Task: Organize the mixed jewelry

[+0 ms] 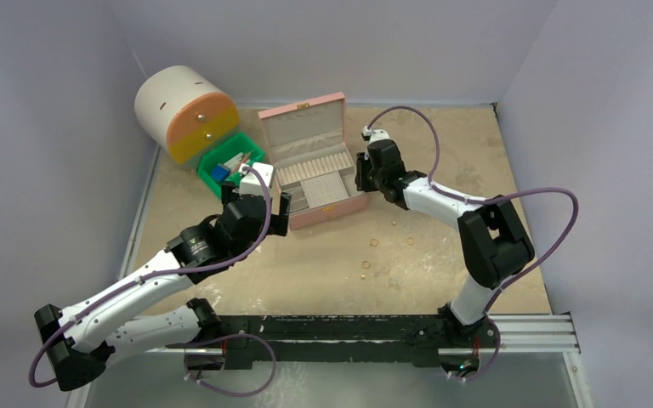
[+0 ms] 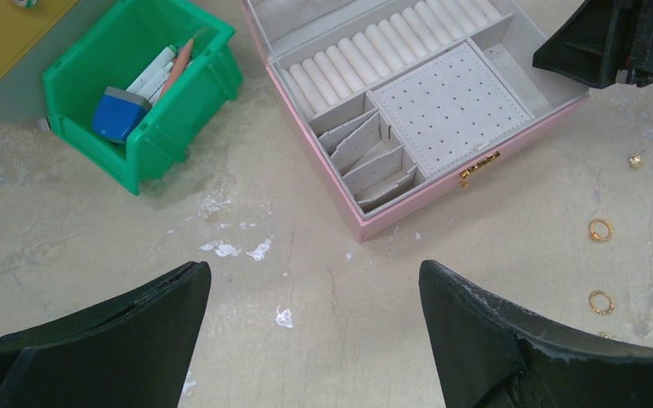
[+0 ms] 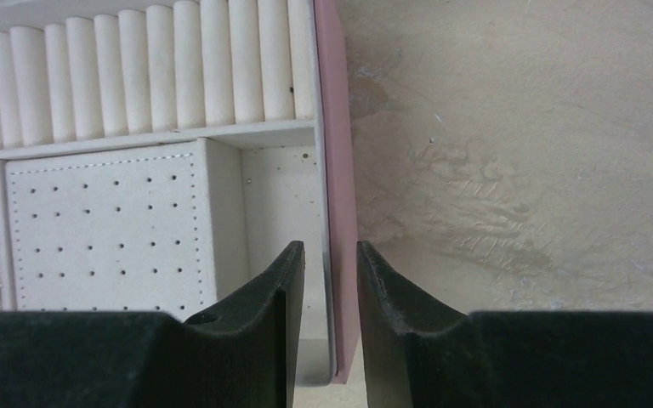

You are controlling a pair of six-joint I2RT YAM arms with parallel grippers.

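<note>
The mixed jewelry lies loose on the table in front of the open pink box [image 1: 302,109]: a gold ring [image 1: 374,242], another small piece [image 1: 410,240] and a ring [image 1: 366,265]. The left wrist view shows two rings [image 2: 599,229] [image 2: 600,302] and a stud [image 2: 636,159] right of the box [image 2: 408,208]. My left gripper [image 1: 259,208] [image 2: 313,270] is open and empty, above bare table at the box's front left corner. My right gripper [image 1: 364,174] [image 3: 330,246] straddles the box's right wall [image 3: 337,127], its jaws close on either side of it.
A green bin [image 1: 231,157] [image 2: 170,136] with a blue item and pens stands left of the box. A white and orange round drawer unit [image 1: 185,110] stands behind it. Grey walls enclose the table on three sides.
</note>
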